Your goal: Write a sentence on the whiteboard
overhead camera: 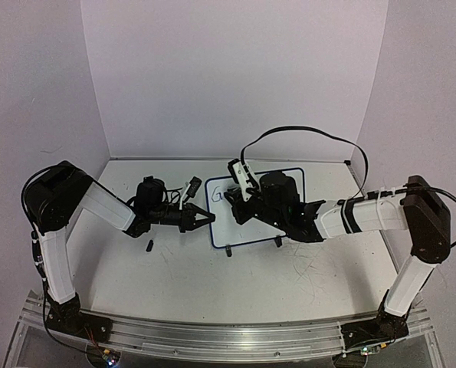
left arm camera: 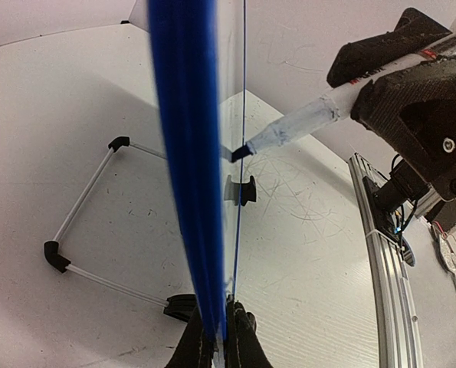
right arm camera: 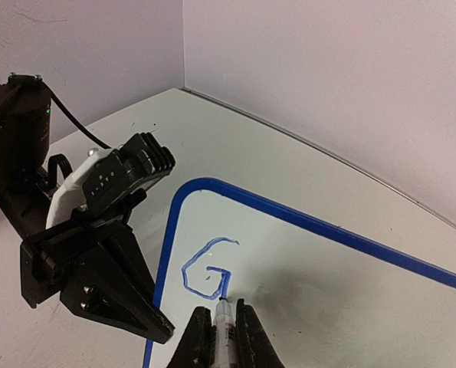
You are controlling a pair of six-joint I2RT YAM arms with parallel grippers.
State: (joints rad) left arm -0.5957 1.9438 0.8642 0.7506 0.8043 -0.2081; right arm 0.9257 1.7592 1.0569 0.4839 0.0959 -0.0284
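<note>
My left fingers (left arm camera: 195, 346) are closed on the left edge of the whiteboard (overhead camera: 229, 230). The thin blue frame is pinched between the two tips, low on that edge. In the left wrist view the frame (left arm camera: 185, 153) runs straight up from the tips, and I see it from the side. The whiteboard stands on the table (overhead camera: 212, 295) and leans a little backward on two small black feet (overhead camera: 228, 250). Behind the whiteboard a thin wire stand (left arm camera: 82, 203) with black corners lies on the table.

My right fingers (right arm camera: 199, 343) are closed around a marker (right arm camera: 224, 320). They hold its pale barrel firmly, and the dark tip points forward at the whiteboard. The tip touches the white surface in the upper left part of the whiteboard, near the corner of the frame. From the left wrist I see the same marker (left arm camera: 319, 119) coming in from the front side, with its tip against the surface.

Of the sentence (right arm camera: 208, 272), only one letter is there: a blue "G", written just inside the upper left corner of the whiteboard. The marker tip rests at the lower end of the short stroke of this letter.

To the left of the whiteboard, well apart from it, a small dark thing (overhead camera: 148, 246) lies on the table. I cannot tell what it is.
</note>
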